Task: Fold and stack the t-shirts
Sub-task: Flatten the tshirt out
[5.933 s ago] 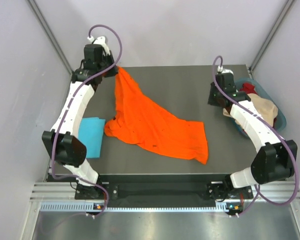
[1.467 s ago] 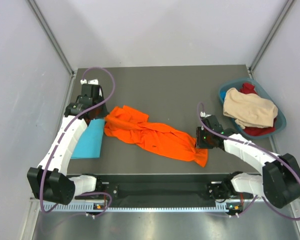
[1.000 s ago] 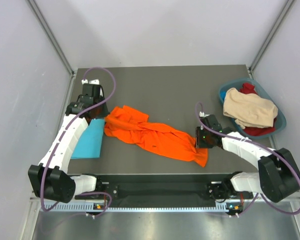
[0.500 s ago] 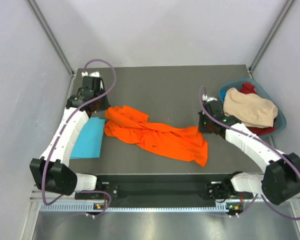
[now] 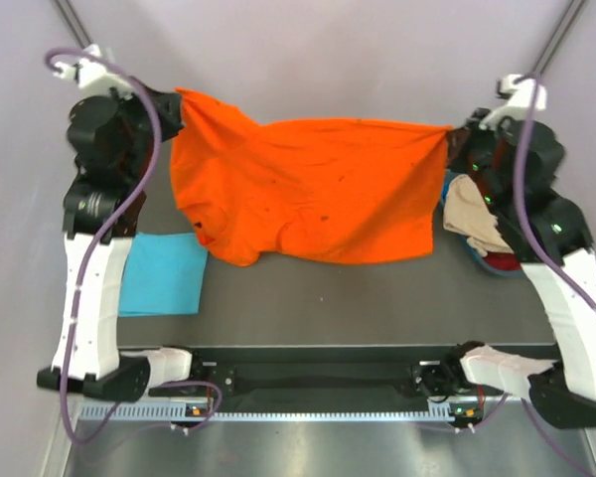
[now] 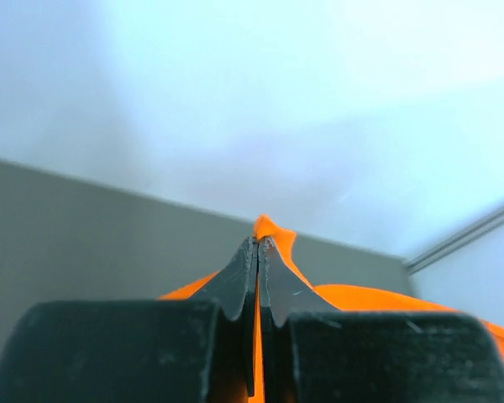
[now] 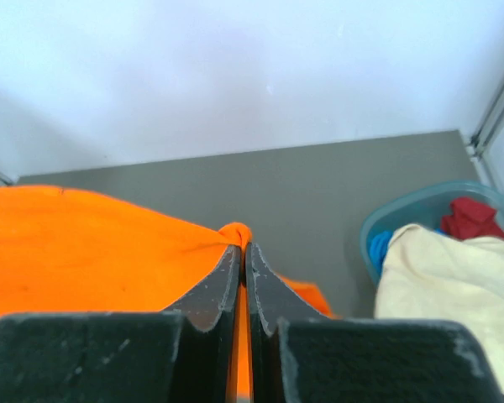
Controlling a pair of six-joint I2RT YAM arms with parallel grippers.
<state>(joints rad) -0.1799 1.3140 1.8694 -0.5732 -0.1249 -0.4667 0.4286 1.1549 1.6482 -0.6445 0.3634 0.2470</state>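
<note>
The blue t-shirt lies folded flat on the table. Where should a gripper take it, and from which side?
Probably the right edge of the turquoise t-shirt, coming low from the table beside it. It lies flat, so only an edge offers a lip, and the left arm covers its left side.

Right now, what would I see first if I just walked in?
The big orange t-shirt, held up wide above the table like a banner, with the left claw and right claw each pinching a top corner. Next, the folded turquoise t-shirt lying flat on the table's left side.
</note>
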